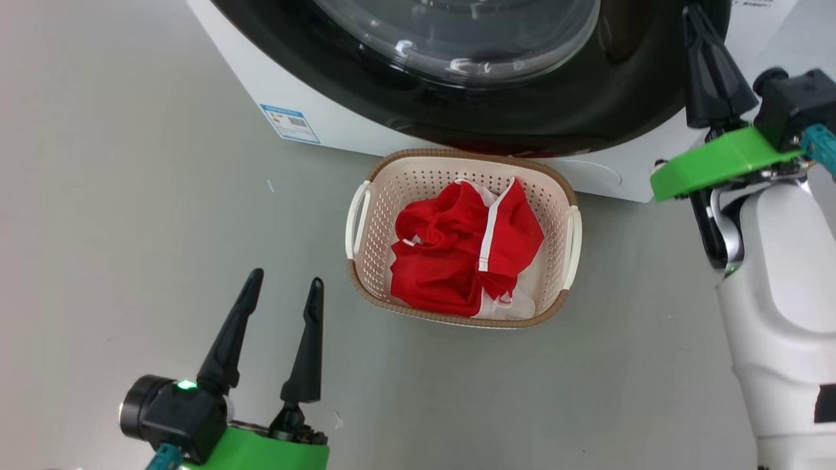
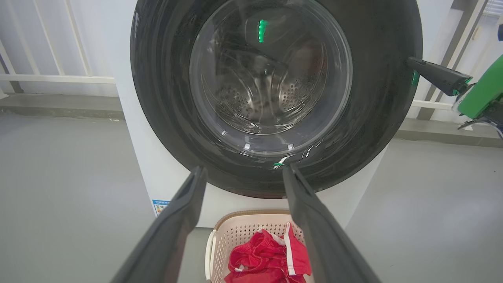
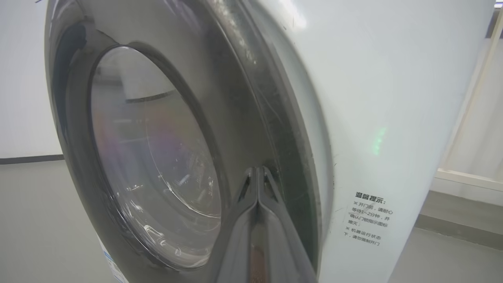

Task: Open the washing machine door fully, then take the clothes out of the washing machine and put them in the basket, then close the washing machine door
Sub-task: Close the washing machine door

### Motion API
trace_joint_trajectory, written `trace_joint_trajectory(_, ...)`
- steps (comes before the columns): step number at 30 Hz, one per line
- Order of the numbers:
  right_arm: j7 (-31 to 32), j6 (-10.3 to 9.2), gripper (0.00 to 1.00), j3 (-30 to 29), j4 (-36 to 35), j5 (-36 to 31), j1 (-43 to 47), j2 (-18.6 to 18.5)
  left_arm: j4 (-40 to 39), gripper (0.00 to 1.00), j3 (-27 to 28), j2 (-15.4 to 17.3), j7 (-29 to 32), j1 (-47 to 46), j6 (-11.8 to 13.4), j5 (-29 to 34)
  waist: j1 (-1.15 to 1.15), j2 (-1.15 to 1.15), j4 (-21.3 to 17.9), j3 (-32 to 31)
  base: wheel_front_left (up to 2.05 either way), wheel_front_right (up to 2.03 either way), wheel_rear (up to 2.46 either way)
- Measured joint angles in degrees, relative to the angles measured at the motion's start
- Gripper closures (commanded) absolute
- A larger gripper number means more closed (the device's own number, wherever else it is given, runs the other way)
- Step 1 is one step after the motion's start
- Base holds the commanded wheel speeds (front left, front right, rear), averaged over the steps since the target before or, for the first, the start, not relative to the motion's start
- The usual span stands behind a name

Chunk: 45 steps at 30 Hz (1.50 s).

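At the lower left of the head view the left gripper (image 1: 287, 277) is hovering over the grey floor (image 1: 130, 196), its fingers spread wide and holding nothing. At the upper right the right gripper (image 1: 693, 16) is pressing its fingers tight together, with the tips resting against the black rim of the washing machine door (image 1: 588, 98) and grasping nothing. In the middle of the frame the clothes (image 1: 457, 254) are lying in the basket (image 1: 457, 156), just in front of the washing machine (image 1: 313, 91)
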Motion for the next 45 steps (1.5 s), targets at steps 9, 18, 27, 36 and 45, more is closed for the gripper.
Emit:
trace_joint_trajectory(9,-0.01,0.00,1.00,-1.67,5.59,-3.46,-7.55,-1.35,0.23,0.00,-0.83,-0.15,0.00,-1.43,-0.47,0.00,0.00,0.00,0.53,1.01,0.00,0.00,0.00)
trace_joint_trajectory(18,-0.52,0.77,1.00,-2.11,9.89,-5.47,-11.35,-1.96,0.80,0.00,-1.47,-0.20,0.00,-2.21,-0.52,-0.01,0.00,0.00,1.64,1.96,0.00,0.00,0.00)
trace_joint_trajectory(27,-0.48,0.76,1.00,-2.30,10.54,-6.89,-11.62,-1.65,1.11,0.00,-1.48,-0.24,0.00,-2.30,-0.52,-0.02,0.00,0.00,1.38,1.64,0.00,0.00,0.00)
trace_joint_trajectory(36,-0.47,0.58,0.99,-1.07,8.69,-5.68,-11.15,-1.56,1.30,0.00,-1.45,-0.25,0.00,-2.30,-0.44,-2.26,0.00,0.00,-0.55,0.68,0.00,0.00,0.00)
trace_joint_trajectory(45,-0.42,0.41,0.45,3.26,4.55,-2.14,-2.82,-0.44,1.62,0.00,-0.60,-0.25,0.00,-2.25,0.30,-3.36,0.00,0.00,-3.50,-1.29,0.00,0.00,0.00)
